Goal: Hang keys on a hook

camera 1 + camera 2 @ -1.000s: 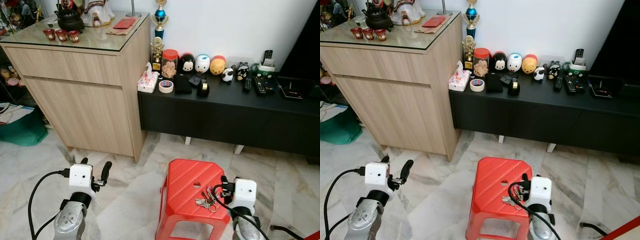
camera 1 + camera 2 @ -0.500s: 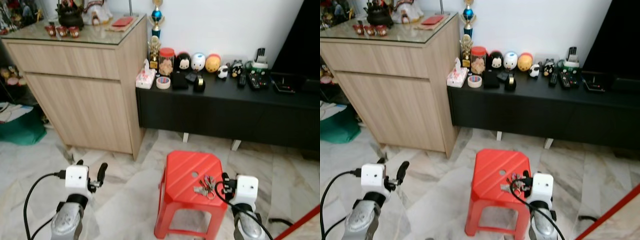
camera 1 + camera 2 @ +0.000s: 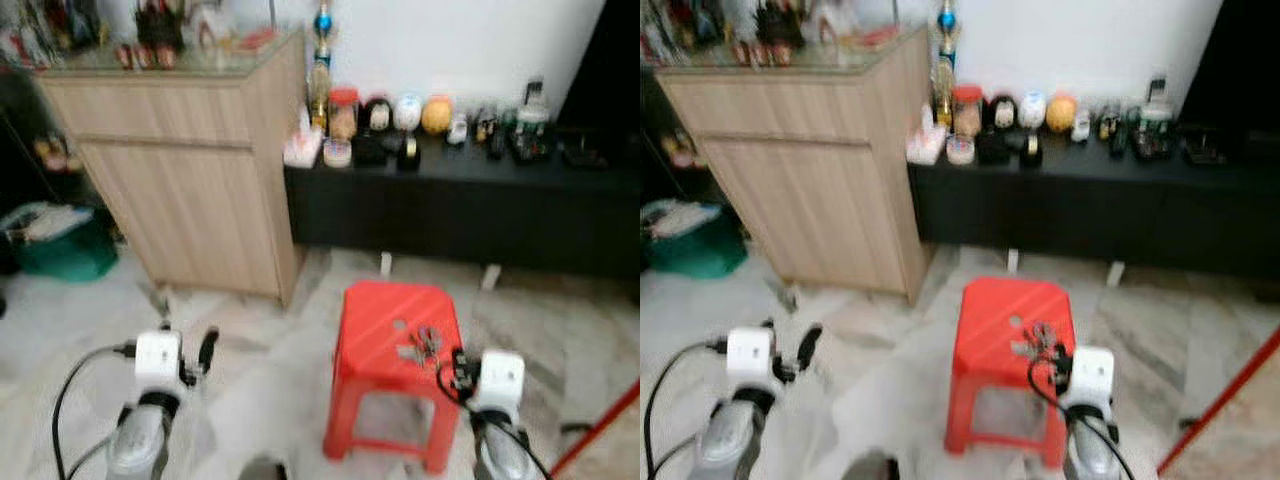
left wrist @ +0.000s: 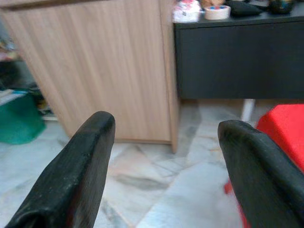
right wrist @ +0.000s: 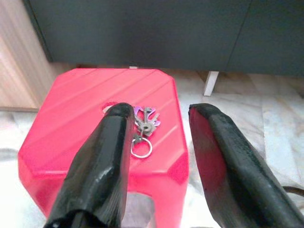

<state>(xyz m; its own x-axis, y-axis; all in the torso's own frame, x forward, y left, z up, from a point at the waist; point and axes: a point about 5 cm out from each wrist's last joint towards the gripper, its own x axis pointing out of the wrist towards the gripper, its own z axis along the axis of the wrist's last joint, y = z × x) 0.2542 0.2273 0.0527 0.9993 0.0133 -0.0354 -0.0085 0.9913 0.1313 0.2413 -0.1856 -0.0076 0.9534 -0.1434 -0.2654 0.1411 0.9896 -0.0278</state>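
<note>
A bunch of keys is lying on top of the red stool, towards the stool's right edge and just right of the round hole in the middle of its seat; a ring is sticking out from the bunch on the side nearest the robot. The stool is standing on pale marble floor in front of a long black cabinet. The right gripper is hovering low just beside the stool's right front corner, its two black fingers spread wide apart with nothing between them; seen from its wrist, the keys are lying a little way beyond the fingertips, not touching them. The left gripper is hanging out over bare floor well to the left of the stool, its fingers also standing wide open and holding nothing, pointing towards the wooden sideboard and the near end of the black cabinet. Along the cabinet's top a row of small things is sitting, blurred in the head views: a tissue pack and a roll of tape at the left end, then round toy figures. A green bag is sitting on the floor left of the sideboard.
</note>
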